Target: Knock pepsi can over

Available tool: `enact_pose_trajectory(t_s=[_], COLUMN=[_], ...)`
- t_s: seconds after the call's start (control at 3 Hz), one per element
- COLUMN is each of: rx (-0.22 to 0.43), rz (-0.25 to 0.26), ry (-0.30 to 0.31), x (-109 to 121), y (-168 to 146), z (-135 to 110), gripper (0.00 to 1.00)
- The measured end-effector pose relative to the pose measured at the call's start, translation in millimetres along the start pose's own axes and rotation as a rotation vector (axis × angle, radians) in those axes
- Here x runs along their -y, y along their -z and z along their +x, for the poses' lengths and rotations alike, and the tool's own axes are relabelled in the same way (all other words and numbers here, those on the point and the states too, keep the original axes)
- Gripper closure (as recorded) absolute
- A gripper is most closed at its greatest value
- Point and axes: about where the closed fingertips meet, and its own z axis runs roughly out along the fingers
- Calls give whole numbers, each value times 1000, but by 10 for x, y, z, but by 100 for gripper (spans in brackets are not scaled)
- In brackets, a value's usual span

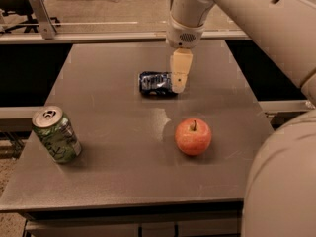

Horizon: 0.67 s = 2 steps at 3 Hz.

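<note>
Toward the tabletop's [123, 181] far edge, pepsi can [154, 83] flat on its side, long axis parallel to that edge, label unreadable, gripper [178, 86] hard by one end, opening impossible to tell.

pepsi can [155, 83]: dark blue metal, glossy, with patchy highlights
gripper [178, 85]: tan, matt, plastic-looking; at the pepsi can's right end
table [113, 172]: grey, finely speckled top with a dull sheen, under the pepsi can
apple [193, 137]: smooth red-orange skin, soft gloss; near the pepsi can
green can [57, 135]: metal, shiny silver top, printed wall; well apart from the pepsi can
arm [247, 14]: smooth off-white shell, satin; above the pepsi can
</note>
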Motion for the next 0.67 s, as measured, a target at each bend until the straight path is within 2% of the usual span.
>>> enact_pose_trajectory(t_s=[0.33, 0.67], rx=[14, 14], rz=[39, 39], ry=[-51, -51], x=[-18, -17], y=[121, 120], z=[223, 222], gripper=[0, 0])
